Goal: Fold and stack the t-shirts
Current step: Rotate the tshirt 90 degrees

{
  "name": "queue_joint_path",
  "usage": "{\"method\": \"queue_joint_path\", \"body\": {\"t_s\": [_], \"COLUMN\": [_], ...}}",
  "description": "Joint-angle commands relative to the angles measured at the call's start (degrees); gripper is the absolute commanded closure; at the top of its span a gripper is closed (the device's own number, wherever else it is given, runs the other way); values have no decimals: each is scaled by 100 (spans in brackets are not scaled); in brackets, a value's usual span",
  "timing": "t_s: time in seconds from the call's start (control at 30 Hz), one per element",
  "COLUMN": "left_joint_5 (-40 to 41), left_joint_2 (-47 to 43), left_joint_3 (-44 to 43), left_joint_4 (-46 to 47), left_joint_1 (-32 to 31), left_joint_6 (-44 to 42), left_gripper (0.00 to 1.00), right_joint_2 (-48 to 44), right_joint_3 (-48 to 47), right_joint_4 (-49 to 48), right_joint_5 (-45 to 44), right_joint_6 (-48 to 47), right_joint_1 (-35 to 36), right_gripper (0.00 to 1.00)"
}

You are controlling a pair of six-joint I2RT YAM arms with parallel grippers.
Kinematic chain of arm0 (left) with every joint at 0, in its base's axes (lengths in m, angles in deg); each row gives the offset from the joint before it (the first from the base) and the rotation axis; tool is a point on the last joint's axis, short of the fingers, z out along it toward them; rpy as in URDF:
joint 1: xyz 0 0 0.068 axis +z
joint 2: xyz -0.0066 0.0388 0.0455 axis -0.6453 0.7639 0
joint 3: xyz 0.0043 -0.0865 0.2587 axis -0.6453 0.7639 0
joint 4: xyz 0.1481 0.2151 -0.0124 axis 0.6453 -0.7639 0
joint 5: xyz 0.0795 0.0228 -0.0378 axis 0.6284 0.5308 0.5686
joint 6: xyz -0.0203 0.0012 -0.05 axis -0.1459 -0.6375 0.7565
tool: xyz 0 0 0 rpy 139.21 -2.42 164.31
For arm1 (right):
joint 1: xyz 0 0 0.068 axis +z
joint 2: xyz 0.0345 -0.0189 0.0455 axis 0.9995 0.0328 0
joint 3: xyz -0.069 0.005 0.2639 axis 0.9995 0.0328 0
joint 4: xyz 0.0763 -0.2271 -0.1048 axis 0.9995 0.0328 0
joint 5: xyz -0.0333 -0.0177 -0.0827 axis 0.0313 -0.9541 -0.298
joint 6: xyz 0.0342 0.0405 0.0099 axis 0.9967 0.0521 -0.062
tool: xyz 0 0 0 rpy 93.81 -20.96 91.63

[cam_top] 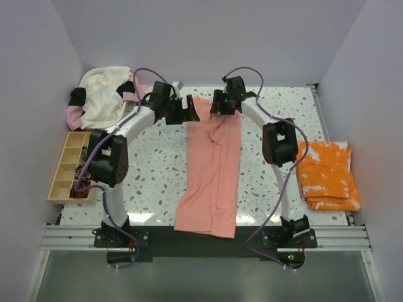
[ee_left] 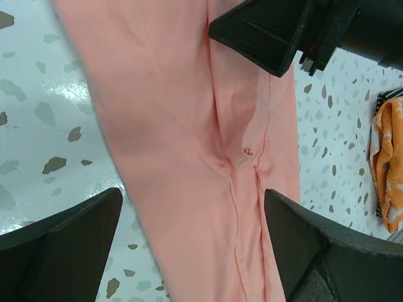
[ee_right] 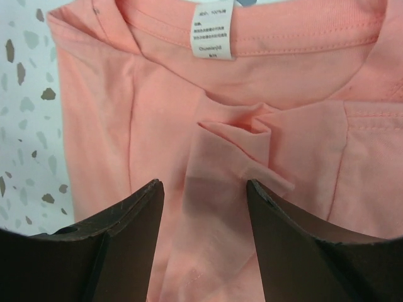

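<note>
A salmon-pink t-shirt (cam_top: 211,173) lies folded into a long narrow strip down the middle of the table, its hem hanging over the near edge. In the right wrist view its collar with the white neck label (ee_right: 211,31) is at the top, and a small pinched ridge of cloth (ee_right: 242,135) stands just below it. My right gripper (ee_right: 204,185) hovers over that ridge, open, holding nothing. My left gripper (ee_left: 193,201) is wide open above the strip's left side near the far end (cam_top: 182,114). An orange t-shirt with white splotches (cam_top: 327,175) lies folded at the right.
A heap of cream and pink t-shirts (cam_top: 104,95) sits at the far left corner. A wooden compartment tray (cam_top: 68,165) stands along the left edge. White walls close in the table at the back and sides. The right gripper's black body (ee_left: 283,31) shows in the left wrist view.
</note>
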Motion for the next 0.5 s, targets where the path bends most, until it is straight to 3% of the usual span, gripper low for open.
{"method": "queue_joint_path", "body": {"t_s": [0.0,0.47], "left_joint_5": [-113,-236], "left_joint_2": [-227,-183], "left_joint_3": [42,139], "left_joint_4": [104,218], "left_joint_1": [95,130], "left_joint_6": [-46,-2], "left_gripper": [0,0], "right_joint_2": [-322,-771], "right_joint_3": [201,827], "right_joint_4": [-172,-261], "right_joint_5": [-31,-497], "right_joint_6": [184,-62], "right_joint_1": [-26,-272], "right_gripper": [39,37]}}
